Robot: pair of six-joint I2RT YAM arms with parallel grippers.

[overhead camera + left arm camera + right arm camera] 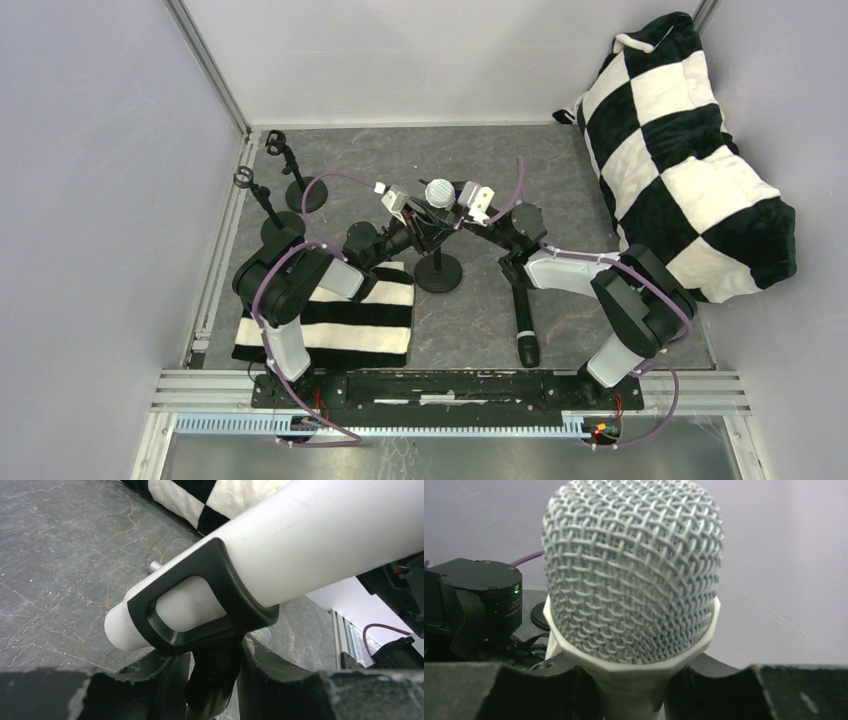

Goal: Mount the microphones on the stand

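- Three stands are on the grey table [560, 330]. The middle stand [438, 270] sits on a round black base, with the back stand [290, 165] and the left stand [262, 205] off towards the far left corner.
- The white microphone [438, 190] is at the top of the middle stand. The left wrist view shows its barrel [325, 540] lying tilted through the stand's black clip [200, 605], with the tail end poking out past it.
- The left gripper [415, 222] comes in from the left. Its jaws are pressed on the neck of the middle stand just under the clip [212, 695].
- The right gripper [455, 205] comes in from the right, its jaws pinching the white microphone just below the mesh head [629, 700].
- The two grippers crowd the clip, so from above only the mesh head shows between them.
- The mesh head [634, 570] fills the right wrist view, and the barrel and clip block most of the left wrist view.
- The black microphone [522, 320] lies flat on the table — between the middle stand's base and the right arm, head towards the near edge.
- A black-and-white striped cloth [360, 325] lies under the left arm, its right edge just beside the middle stand's base.
- A big checked cushion [690, 150] leans in the far right corner, well apart from the stands.
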